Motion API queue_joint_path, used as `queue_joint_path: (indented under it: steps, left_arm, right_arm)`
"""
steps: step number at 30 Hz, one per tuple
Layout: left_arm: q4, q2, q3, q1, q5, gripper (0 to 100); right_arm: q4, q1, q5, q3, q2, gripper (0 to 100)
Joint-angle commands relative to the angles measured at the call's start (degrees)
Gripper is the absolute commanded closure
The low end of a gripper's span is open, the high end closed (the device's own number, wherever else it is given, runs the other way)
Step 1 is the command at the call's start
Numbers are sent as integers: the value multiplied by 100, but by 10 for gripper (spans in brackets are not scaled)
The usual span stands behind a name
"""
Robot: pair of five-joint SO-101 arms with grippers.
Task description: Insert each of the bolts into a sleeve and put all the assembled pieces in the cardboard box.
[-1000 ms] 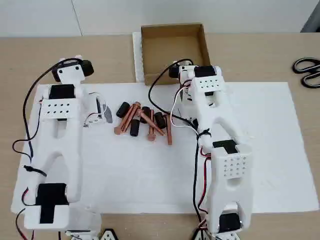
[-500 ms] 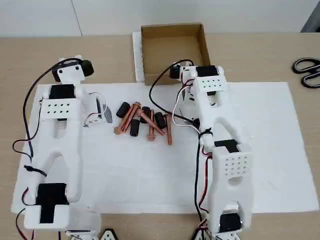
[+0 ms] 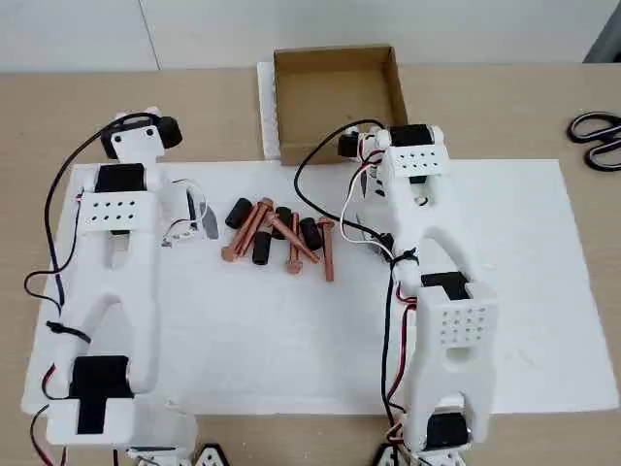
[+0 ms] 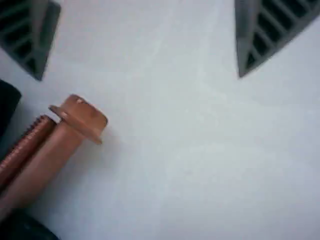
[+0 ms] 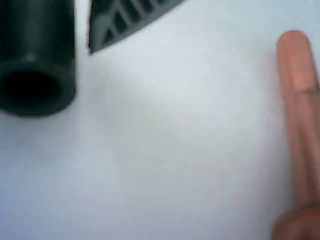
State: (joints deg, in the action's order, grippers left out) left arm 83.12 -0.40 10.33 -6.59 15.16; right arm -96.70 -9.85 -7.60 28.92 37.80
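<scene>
1. My left gripper (image 3: 201,216) hangs low over the white sheet (image 3: 243,330), just beside the left end of the pile of parts. In the left wrist view its fingers (image 4: 270,35) stand wide apart with bare sheet between them, so it has hold of nothing.
2. Just beside one of those fingers lies a copper bolt (image 4: 75,127), flanged head toward the open jaws. A second threaded shaft lies against it and something black touches the pair at the frame's edge. Nothing there touches my left gripper.
3. My right gripper (image 3: 364,194) sits tucked under its own wrist at the right end of the pile, near the front corner of the box. I cannot tell how far open it is, but it holds a black sleeve.
4. The right wrist view shows a black sleeve (image 5: 35,65) held up in my right gripper's fingers, above the sheet, with its bore facing the camera. A single bolt (image 5: 300,125) lies apart from it across a stretch of sheet.
5. The bolts (image 3: 291,241) and other sleeves (image 3: 262,248) lie loose in one cluster between my two arms — some bolts crossing, none seated in a sleeve.
6. The cardboard box (image 3: 335,53) stands open-topped on the table (image 3: 505,107) past the sheet's far edge, apart from the pile.
7. Scissors (image 3: 597,136) lie at the table's right edge.
</scene>
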Motion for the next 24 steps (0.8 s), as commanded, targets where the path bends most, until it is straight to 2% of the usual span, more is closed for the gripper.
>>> queue_joint_path:
  steps: [1,17,24]
  left_arm:
    - [-97,-176,-13,35,-44,763]
    - [-97,-176,-13,35,-44,763]
    - [-105,-176,-13,35,-44,763]
  right_arm:
    - [4,40,0,26,-365,844]
    - [382,-163,0,62,400,846]
    - [523,-154,-44,62,514,973]
